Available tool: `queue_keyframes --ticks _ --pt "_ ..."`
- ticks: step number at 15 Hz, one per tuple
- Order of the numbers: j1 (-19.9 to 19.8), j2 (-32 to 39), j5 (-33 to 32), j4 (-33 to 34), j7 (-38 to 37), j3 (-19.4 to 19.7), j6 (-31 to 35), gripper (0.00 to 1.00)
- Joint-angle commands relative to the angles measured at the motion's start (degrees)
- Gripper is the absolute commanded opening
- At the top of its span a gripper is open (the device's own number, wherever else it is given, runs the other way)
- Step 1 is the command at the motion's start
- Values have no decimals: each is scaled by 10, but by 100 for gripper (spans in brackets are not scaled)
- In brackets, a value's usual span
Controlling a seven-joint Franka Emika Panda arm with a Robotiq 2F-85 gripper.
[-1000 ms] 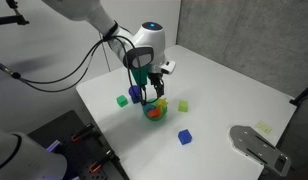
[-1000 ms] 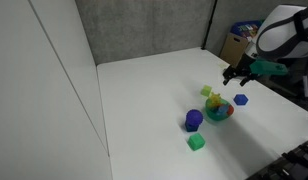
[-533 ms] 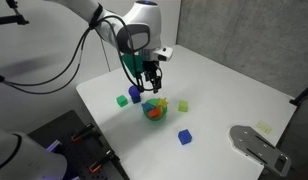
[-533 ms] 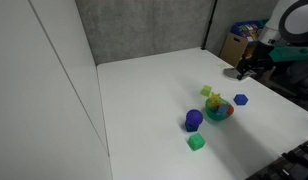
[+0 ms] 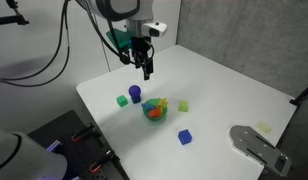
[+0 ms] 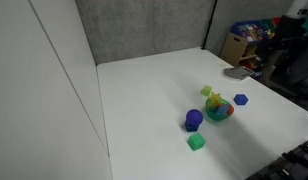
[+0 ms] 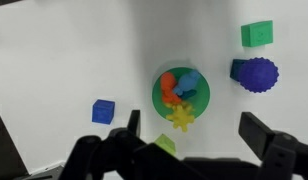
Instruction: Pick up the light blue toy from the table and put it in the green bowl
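Green bowl (image 7: 157,98) holds the light blue toy (image 7: 190,82) (lying inside); the claw (image 7: 194,128) hangs spread, empty.

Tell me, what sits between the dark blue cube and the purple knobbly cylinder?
The round green bowl sits between them, clearest in the wrist view.

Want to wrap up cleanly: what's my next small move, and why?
Probably lift the claw clear and stop. It hangs open and empty above the green bowl, and the light blue toy already lies inside it, so no regrasp looks needed.
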State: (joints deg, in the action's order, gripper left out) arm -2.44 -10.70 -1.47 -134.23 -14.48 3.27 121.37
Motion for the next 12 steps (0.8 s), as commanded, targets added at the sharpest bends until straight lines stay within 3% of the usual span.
queue_keyframes --ticks 1,7,12 --pt "-4 -52 -9 21 0 -14 -69 100" --pt "-2 -130 -3 27 24 -25 -140 100" --pt "8 -186 32 28 86 -15 -182 100"
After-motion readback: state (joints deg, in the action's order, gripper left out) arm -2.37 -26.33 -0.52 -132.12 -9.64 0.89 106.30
